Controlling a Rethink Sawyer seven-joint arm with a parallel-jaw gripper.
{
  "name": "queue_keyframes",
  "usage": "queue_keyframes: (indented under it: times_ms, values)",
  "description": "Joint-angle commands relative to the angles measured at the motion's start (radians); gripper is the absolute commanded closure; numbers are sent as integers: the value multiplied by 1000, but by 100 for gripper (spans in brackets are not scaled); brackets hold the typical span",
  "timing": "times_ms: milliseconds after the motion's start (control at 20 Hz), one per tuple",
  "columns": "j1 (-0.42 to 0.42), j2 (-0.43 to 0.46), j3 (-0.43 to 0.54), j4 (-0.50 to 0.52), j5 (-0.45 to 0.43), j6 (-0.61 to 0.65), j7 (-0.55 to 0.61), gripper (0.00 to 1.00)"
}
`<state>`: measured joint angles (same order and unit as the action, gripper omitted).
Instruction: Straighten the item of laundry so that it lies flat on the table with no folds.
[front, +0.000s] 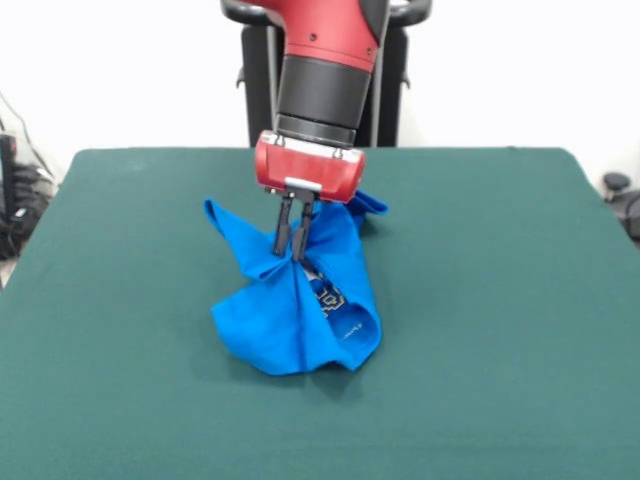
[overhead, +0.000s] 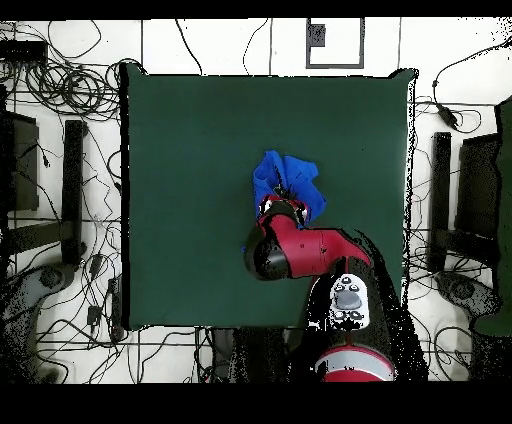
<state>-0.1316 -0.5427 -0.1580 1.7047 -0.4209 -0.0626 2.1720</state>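
Green table (front: 500, 300) carries the blue shirt (front: 290, 320) near its middle, bunched and crumpled, one edge with white print turned up, a peak of fabric pulled upward. Red and black arm (front: 325, 70) comes down at a tilt over it. Gripper (front: 293, 243) has its jaws pressed close together, pinching that raised fold of the shirt.

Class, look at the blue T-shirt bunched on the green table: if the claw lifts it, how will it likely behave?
The T-shirt will probably go floppy: it already drapes in soft folds below the claw. It looks light, being thin cloth. It may drag rather than slide on the felt-like table.
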Motion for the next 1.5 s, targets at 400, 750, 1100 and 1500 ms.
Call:
queue_keyframes:
  times_ms: [400, 750, 1100, 1500]
  values:
    - [72, 59, 7, 38, 87, -101, 168, 0]
    - [15, 36, 75, 53, 59, -39, 134, 0]
    - [18, 31, 62, 63, 67, -31, 139, 0]
    - [30, 71, 46, 61, 94, -30, 161, 0]
